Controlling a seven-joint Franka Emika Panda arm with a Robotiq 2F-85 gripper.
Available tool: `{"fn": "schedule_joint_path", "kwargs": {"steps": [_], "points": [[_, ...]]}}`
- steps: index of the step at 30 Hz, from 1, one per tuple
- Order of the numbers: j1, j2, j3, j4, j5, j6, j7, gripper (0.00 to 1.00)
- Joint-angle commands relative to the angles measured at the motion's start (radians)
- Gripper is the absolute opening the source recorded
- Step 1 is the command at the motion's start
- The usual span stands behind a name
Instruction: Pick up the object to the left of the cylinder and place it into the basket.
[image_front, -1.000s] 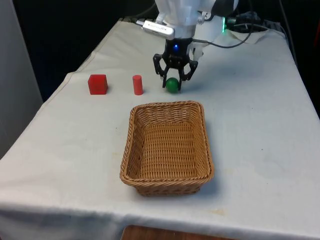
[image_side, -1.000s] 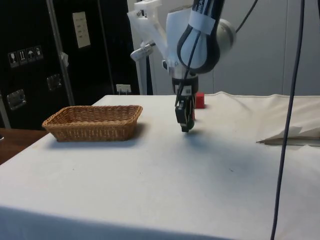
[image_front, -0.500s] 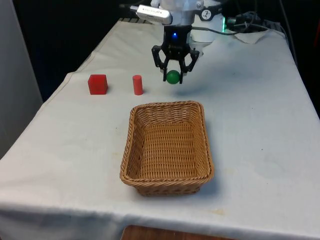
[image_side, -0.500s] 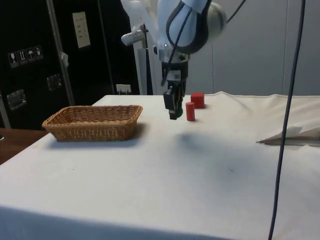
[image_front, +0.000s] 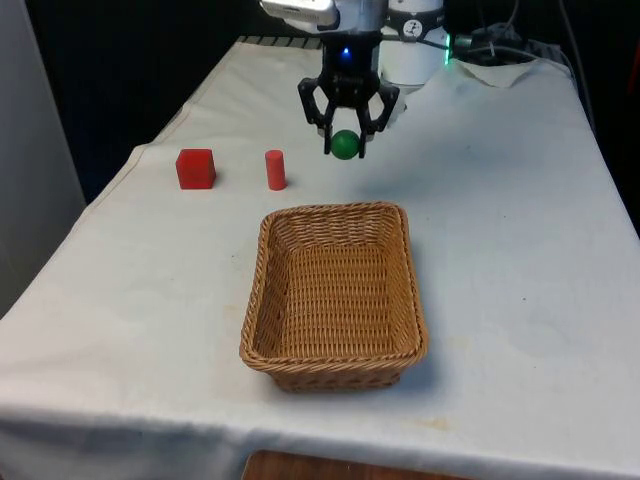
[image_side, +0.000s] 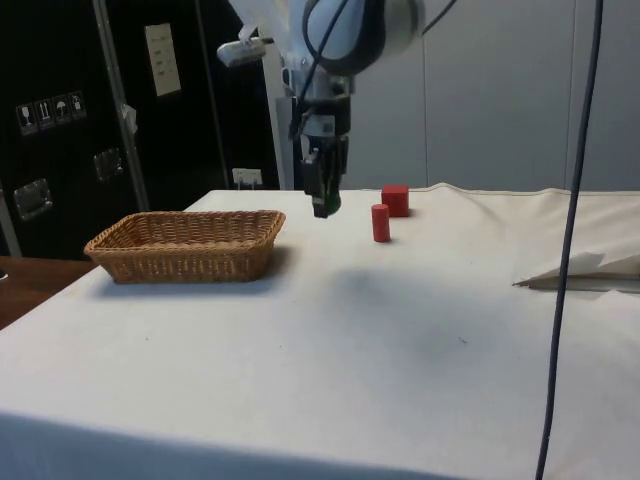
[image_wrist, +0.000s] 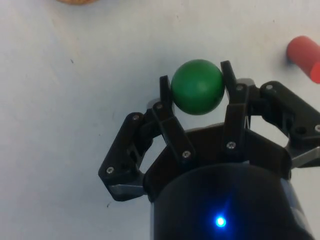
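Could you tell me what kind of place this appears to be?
Probably a robotics lab: a cloth-covered table with a wicker basket, red test blocks, and a gripper holding a green ball.

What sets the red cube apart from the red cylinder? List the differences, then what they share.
Shape: the red cube is a flat-faced block; the red cylinder is a round post standing upright.
Width: the cube is clearly wider than the slim cylinder.
Place: in the front view the cube sits at the cylinder's left, farther from the gripper holding the green ball.
Shared: both are red and rest on the white cloth, untouched.
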Motion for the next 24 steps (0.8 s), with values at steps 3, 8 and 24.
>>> {"fn": "schedule_joint_path", "kwargs": {"steps": [3, 8, 24], "points": [[-0.003, 0.012, -0.003, 0.051, -0.001, -0.047, 0.001, 0.0], [-0.008, 0.03, -0.003, 0.105, 0.009, -0.087, -0.007, 0.0], [-0.028, 0.127, -0.005, 0.289, 0.066, -0.195, -0.036, 0.0]]}}
